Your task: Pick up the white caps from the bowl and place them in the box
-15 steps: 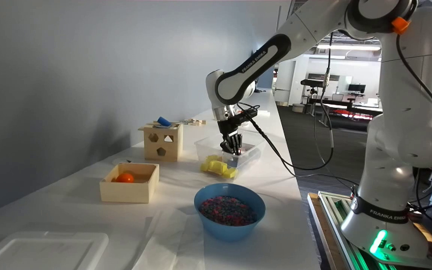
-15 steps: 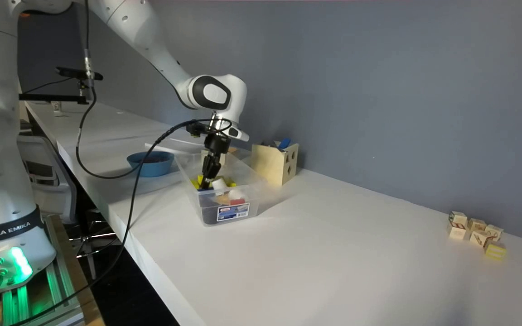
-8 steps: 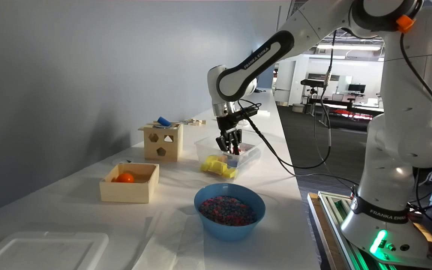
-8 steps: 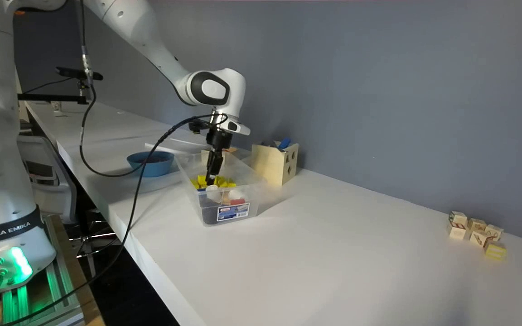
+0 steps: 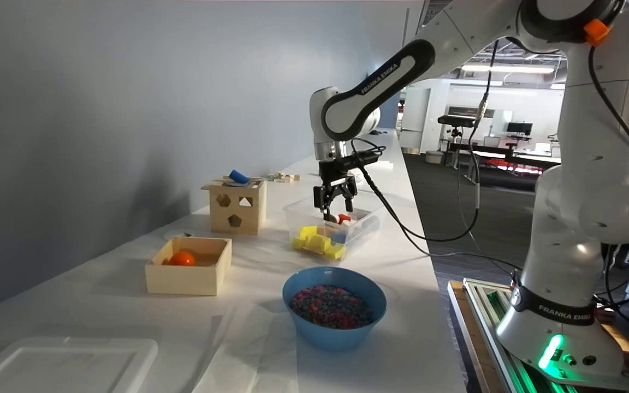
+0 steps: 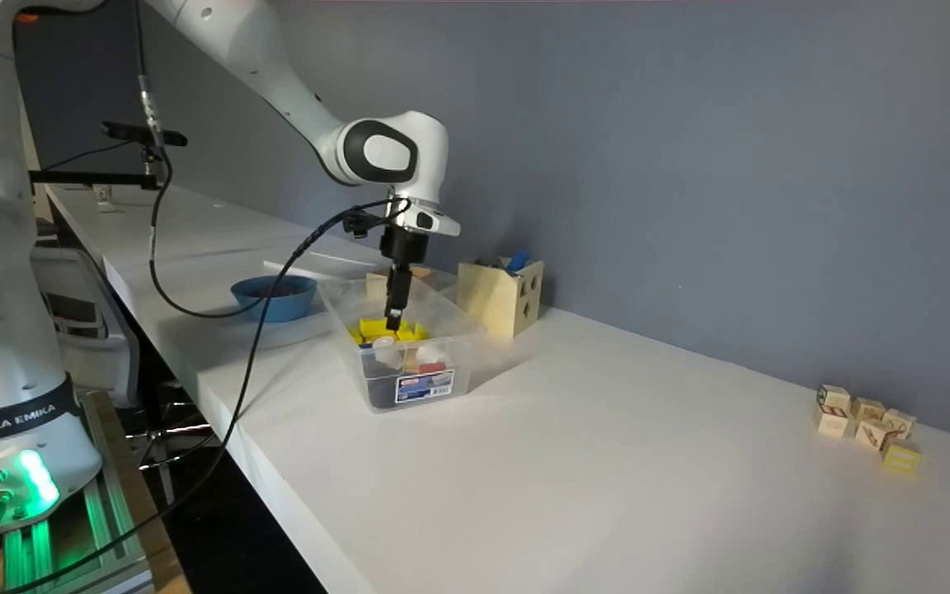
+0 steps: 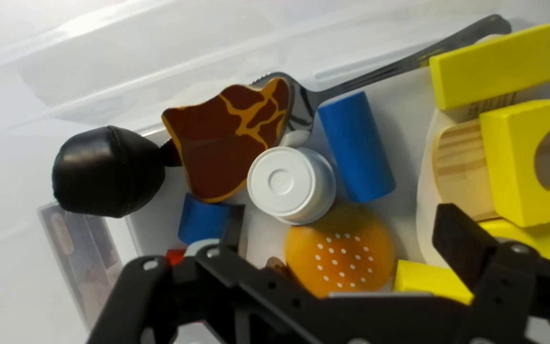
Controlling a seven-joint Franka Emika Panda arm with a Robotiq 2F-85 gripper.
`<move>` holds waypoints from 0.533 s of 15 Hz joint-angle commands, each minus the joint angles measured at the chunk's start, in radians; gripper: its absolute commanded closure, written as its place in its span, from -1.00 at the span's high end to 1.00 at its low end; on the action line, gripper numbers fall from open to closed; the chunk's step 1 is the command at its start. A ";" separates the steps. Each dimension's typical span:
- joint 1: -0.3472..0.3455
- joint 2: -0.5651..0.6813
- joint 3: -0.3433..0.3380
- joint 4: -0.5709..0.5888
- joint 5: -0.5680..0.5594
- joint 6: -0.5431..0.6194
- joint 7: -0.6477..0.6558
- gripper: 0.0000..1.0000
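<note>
My gripper [image 7: 341, 224] hangs open over a see-through bin [image 6: 460, 363], with nothing between its fingers. In the wrist view a white cap [image 7: 280, 182] lies ahead of the gap between the fingertips, beside a brown toy piece and a blue cylinder [image 7: 357, 145]. A toy bun [image 7: 337, 263] with white dots lies beneath the jaws. Two white rounded shapes show inside the bin in an exterior view, one of them a cap [image 6: 428, 355]. The box [image 5: 250, 219], a wooden cube with shaped holes, stands beside the bin against the wall, blue pieces on its top.
Yellow blocks [image 7: 525, 162] fill one end of the bin, and a grey utensil [image 7: 399, 67] lies along its wall. A blue bowl [image 5: 328, 335], a low tan box [image 5: 181, 281] with an orange ball, and a flat lid [image 5: 63, 365] share the table. Letter blocks [image 6: 869, 429] sit farther off.
The gripper has risen from the bin's contents, and its fingers have spread from nearly together to wide. A white cap that was at the fingertips now lies lower in the bin.
</note>
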 commanded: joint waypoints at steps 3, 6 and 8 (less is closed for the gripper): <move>-0.020 -0.042 -0.006 -0.020 -0.017 0.009 -0.117 1.00; -0.037 0.003 -0.014 -0.009 0.007 0.028 -0.193 1.00; -0.053 0.037 -0.021 0.001 0.027 0.032 -0.229 1.00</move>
